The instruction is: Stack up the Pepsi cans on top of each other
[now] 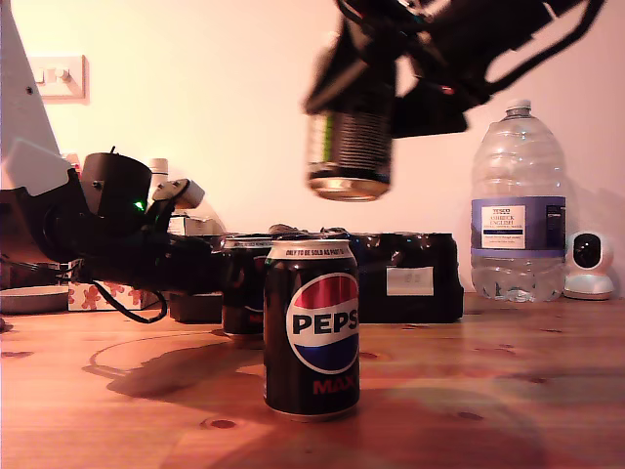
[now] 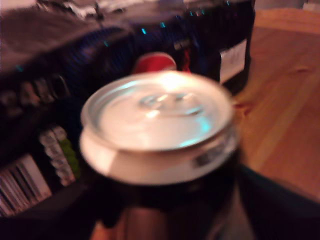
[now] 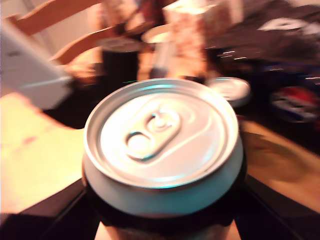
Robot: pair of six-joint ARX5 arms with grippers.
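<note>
My second gripper [image 1: 352, 103] has its jaws closed on the raised Pepsi can [image 1: 350, 156], above the front Pepsi can [image 1: 312, 327] on the desk [image 1: 508, 391]. My first gripper [image 1: 232, 278] grips the rear Pepsi can [image 1: 250, 293], which stands before the multipack [image 1: 410, 278].

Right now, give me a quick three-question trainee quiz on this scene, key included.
1. True or false: the raised can already rests on the front can.
2. How many Pepsi cans show in the exterior view? A two, B three, C four.
3. Fill in: the water bottle stands at the exterior view's ____.
Key: 1 false, it hangs clear above; 2 B, counting the rear can; 3 right.
</note>
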